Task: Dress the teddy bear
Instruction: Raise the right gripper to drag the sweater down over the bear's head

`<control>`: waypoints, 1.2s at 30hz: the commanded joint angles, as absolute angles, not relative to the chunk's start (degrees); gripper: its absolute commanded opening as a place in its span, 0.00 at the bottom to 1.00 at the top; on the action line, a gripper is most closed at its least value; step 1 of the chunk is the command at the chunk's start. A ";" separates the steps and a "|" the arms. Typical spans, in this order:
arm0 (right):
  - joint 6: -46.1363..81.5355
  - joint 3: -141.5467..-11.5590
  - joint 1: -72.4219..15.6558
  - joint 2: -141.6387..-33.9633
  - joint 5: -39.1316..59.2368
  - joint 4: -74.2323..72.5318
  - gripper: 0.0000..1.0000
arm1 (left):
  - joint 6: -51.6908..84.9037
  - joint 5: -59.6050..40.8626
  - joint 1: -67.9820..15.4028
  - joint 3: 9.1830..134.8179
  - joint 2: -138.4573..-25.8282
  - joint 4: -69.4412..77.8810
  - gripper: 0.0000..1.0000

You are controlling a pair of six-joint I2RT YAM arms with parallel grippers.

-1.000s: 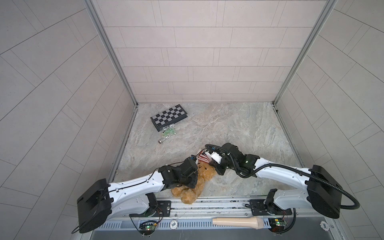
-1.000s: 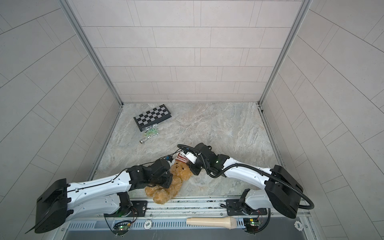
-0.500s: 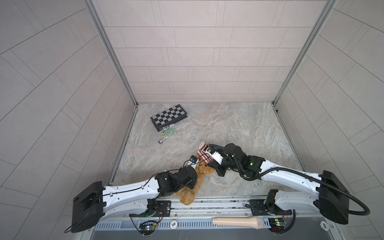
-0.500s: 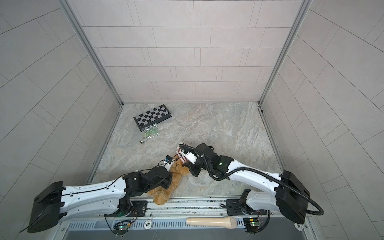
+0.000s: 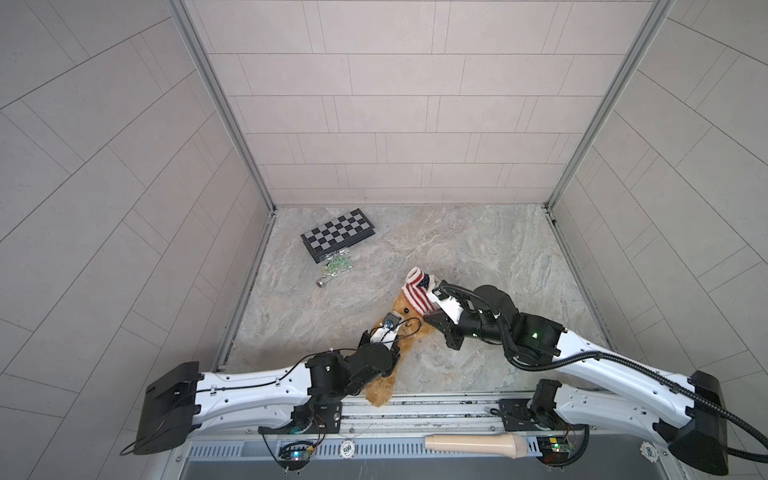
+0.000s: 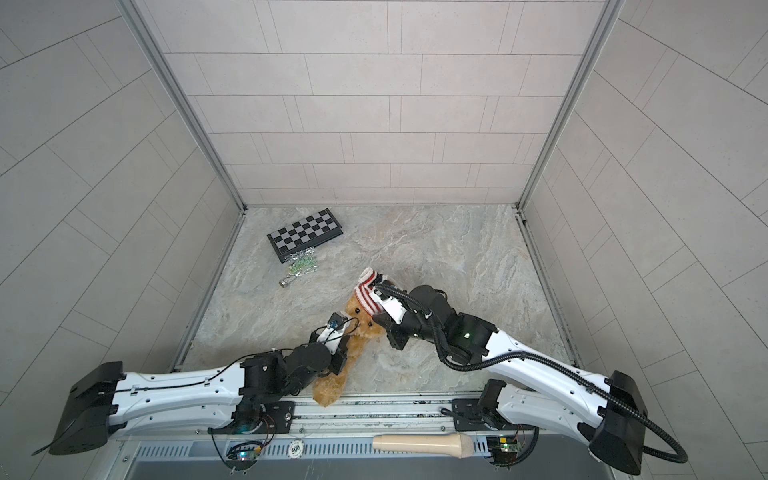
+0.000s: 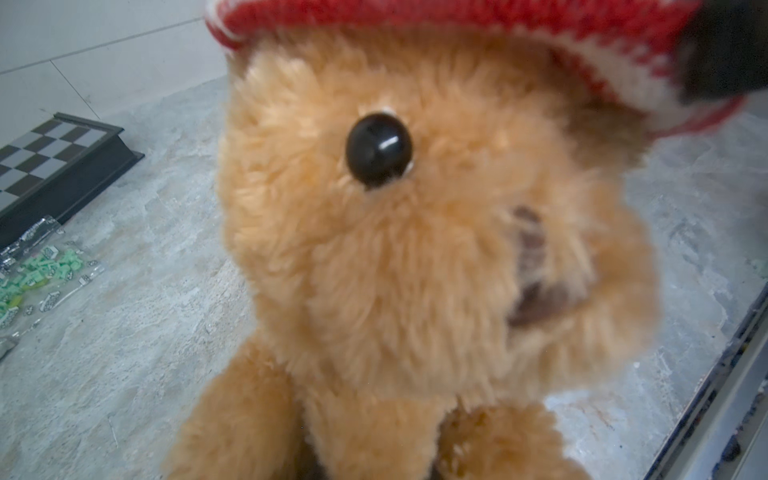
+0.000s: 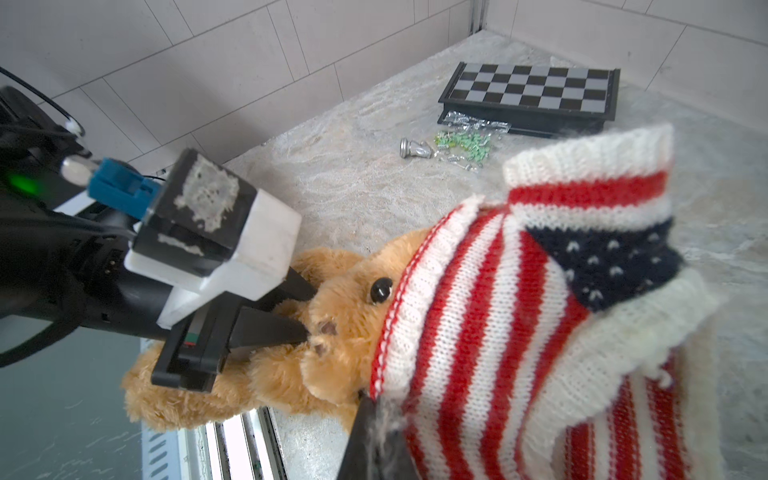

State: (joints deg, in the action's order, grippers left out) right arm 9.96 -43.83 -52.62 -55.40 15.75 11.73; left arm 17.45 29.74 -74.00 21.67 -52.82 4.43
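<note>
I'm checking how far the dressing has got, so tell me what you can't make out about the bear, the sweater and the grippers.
The teddy bear: top of its head is under the sweater in both wrist views.
The left gripper: fur hides its tips and which part they pinch, right wrist view.
The right gripper: blurred, cut off by that view's edge.
The bear's middle: under the left arm in both top views.

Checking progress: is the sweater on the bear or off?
Partly on: sweater covers only the head top of the bear; face and body bare.
</note>
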 commanded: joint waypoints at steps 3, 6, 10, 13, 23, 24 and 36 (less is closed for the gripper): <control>9.25 -48.51 -55.94 -52.66 10.13 19.07 0.02 | 11.07 32.34 -74.79 21.10 -53.57 19.21 0.00; 8.57 -50.77 -59.19 -52.51 6.31 22.11 0.02 | 8.80 33.06 -74.79 20.27 -54.79 25.19 0.00; 8.68 -53.90 -62.27 -52.30 1.76 25.48 0.02 | 7.13 33.10 -74.79 19.23 -55.73 30.81 0.00; 8.99 -55.72 -65.28 -51.85 -1.68 26.49 0.04 | 6.62 32.23 -74.79 18.08 -55.09 33.95 0.00; 8.44 -63.98 -74.05 -55.95 -12.02 34.03 0.10 | 1.07 33.27 -76.99 15.57 -50.42 40.10 0.00; 8.43 -64.75 -74.90 -56.14 -12.98 34.48 0.12 | 0.70 33.31 -76.99 15.48 -49.83 40.46 0.00; 7.01 -72.07 -83.18 -60.43 -20.67 37.06 0.19 | -2.06 34.93 -77.00 13.63 -46.08 43.48 0.00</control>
